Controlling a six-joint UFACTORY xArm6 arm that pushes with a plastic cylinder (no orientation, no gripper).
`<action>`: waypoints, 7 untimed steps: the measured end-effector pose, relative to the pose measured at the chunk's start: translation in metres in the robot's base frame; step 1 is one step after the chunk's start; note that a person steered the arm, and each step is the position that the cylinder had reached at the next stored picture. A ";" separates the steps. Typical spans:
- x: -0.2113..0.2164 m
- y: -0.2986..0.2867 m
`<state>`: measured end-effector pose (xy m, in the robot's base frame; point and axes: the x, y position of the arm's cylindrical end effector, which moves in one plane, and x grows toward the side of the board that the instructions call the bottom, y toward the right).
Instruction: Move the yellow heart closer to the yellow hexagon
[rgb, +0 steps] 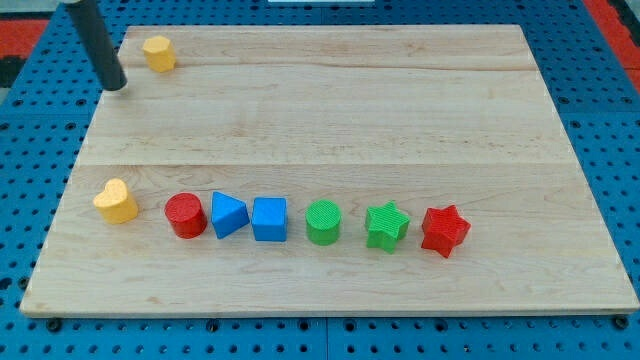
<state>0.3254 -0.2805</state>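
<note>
The yellow heart (116, 200) lies near the wooden board's left edge, at the left end of a row of blocks. The yellow hexagon (158, 53) sits near the board's top left corner, far above the heart. My tip (116, 85) is at the board's top left edge, a little left of and below the hexagon, not touching it. It is far above the heart.
To the heart's right runs a row: a red cylinder (185, 215), a blue triangle (228, 214), a blue cube (269, 219), a green cylinder (323, 221), a green star (386, 226) and a red star (444, 231). The wooden board (330, 120) lies on a blue pegboard.
</note>
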 end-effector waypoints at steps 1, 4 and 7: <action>0.047 -0.025; 0.161 -0.011; 0.161 0.077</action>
<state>0.4868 -0.2039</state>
